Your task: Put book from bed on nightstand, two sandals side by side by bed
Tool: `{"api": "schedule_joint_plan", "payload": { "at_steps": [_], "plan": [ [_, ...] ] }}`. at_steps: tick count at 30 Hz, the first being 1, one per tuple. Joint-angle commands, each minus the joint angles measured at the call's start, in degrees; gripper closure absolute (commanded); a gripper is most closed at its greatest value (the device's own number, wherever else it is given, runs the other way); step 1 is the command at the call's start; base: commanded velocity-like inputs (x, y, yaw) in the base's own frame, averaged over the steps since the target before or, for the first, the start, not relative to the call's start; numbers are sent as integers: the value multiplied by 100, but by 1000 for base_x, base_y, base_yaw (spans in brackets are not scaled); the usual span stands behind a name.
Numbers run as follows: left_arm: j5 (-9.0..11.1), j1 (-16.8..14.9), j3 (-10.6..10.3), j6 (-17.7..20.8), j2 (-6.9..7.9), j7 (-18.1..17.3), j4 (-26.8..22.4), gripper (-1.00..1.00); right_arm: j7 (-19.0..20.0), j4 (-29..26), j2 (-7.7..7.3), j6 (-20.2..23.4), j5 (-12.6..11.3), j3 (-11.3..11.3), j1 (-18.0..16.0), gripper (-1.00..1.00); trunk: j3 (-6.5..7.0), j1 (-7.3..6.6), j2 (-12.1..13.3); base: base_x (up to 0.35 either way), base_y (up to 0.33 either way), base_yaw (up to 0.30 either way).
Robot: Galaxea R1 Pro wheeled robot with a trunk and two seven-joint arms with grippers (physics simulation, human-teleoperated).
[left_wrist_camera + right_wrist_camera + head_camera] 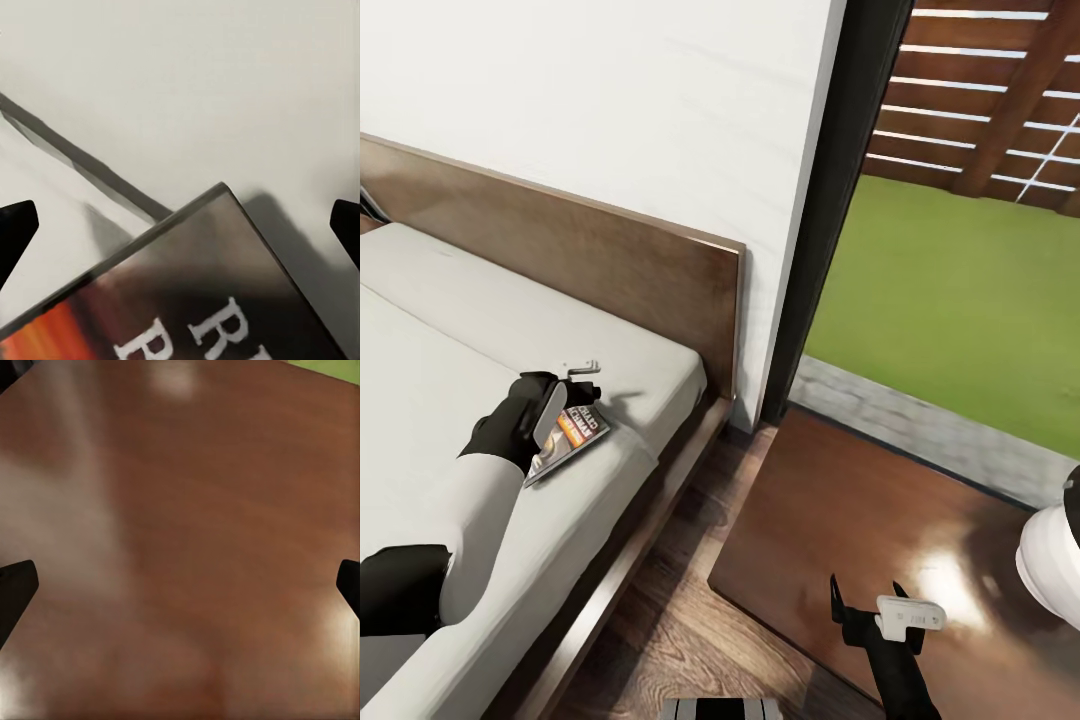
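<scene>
the left gripper [582, 385] hangs spread wide over the book [570, 435] on the bed [450, 380]; nothing held. the right gripper [870, 597] hovers spread, empty, above the nightstand [830, 520].

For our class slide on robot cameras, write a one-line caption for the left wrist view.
Open left gripper poised over the book lying on the pale grey bed.

Left claw [582, 384] over the book [567, 440] on the bed [450, 340]; right claw [868, 596] above the nightstand [830, 510].
</scene>
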Motion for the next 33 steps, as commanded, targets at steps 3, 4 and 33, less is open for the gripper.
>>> {"api": "schedule_joint_plan", "payload": {
  "at_steps": [3, 4, 33],
  "plan": [
    [63, 0, 1, 26, 9, 38, 70, -100, -32, 0, 0, -6, 27, 7, -2, -100, -3, 1, -1, 0, 0, 0],
    [63, -1, 1, 26, 8, 38, 70, -100, -32, 0, 0, -6, 27, 7, -2, -100, -3, 1, -1, -9, 0, 0],
    [63, -2, 1, 34, 21, 37, 62, -100, -32, 0, 0, -6, 27, 7, -1, -100, -3, 1, -1, -153, 0, 0]
  ]
}}
